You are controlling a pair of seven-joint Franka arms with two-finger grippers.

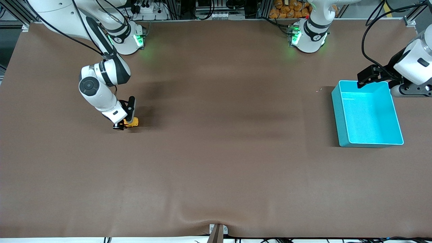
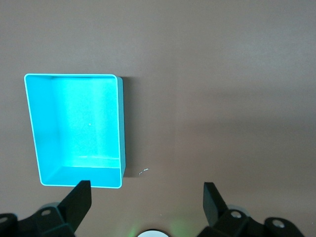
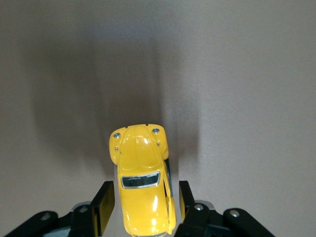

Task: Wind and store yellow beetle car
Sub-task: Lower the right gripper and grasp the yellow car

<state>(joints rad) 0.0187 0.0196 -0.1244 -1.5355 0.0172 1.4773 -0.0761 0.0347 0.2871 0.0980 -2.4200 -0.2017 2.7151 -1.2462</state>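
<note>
The yellow beetle car sat on the brown desk toward the right arm's end, at roughly nine o'clock from the desk's middle as the front camera showed it. It looked tiny, rigid and glossy, a hard rounded shell with dark windows, so it was probably very light and rather slick along its curved flanks. A pinch high on the domed roof would likely have squirted it out. The better hold seemed to be low across the doors, where the sides run nearly flat and parallel. Its small wheels suggested it would roll if nudged along its length, so a squeeze had to come square from both sides.

The right tool stood down at the desk with a finger on each side of the car's rear half, nose pointing away from the wrist. The fingers were narrowed close against the body, with only slim gaps showing. Whether they already pinched the car I could not tell.

Well apart, toward the left arm's end at about three o'clock, lay the teal bin, which showed nothing inside and seemed the place for storing. The left tool waited spread wide, hovering over the bin's rim on the side nearest the robot bases.
</note>
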